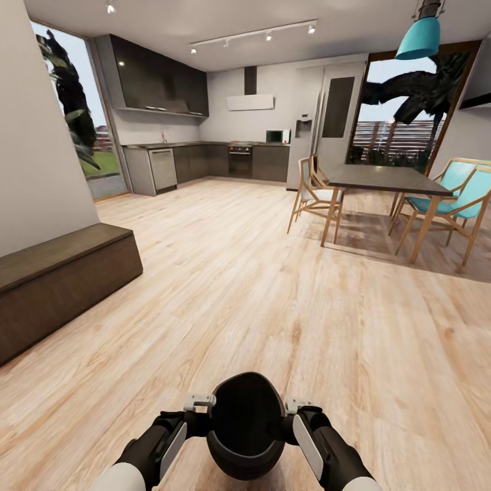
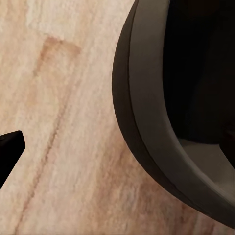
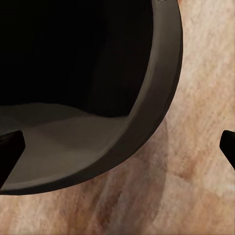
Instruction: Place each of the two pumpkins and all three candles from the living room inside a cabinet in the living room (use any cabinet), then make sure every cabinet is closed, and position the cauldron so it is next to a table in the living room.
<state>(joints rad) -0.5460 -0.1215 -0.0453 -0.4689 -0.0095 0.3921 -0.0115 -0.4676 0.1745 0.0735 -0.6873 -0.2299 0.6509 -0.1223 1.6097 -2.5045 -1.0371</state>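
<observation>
The black cauldron (image 1: 245,426) sat at 6 o'clock in the head view, held up between both arms over the wood floor (image 1: 273,307). The left pincer (image 1: 199,402) and right pincer (image 1: 300,407) each pressed against a side of its rim, though I couldn't tell how wide either one was. The dark cabinet (image 1: 61,286) ran along the wall at 9 o'clock, fronts looking closed. The dining table (image 1: 382,181) was at 2 o'clock, well apart.

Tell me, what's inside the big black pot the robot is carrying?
The cauldron looks empty: the right wrist view shows a bare grey inner wall. The deepest part is too dark to see.
</observation>
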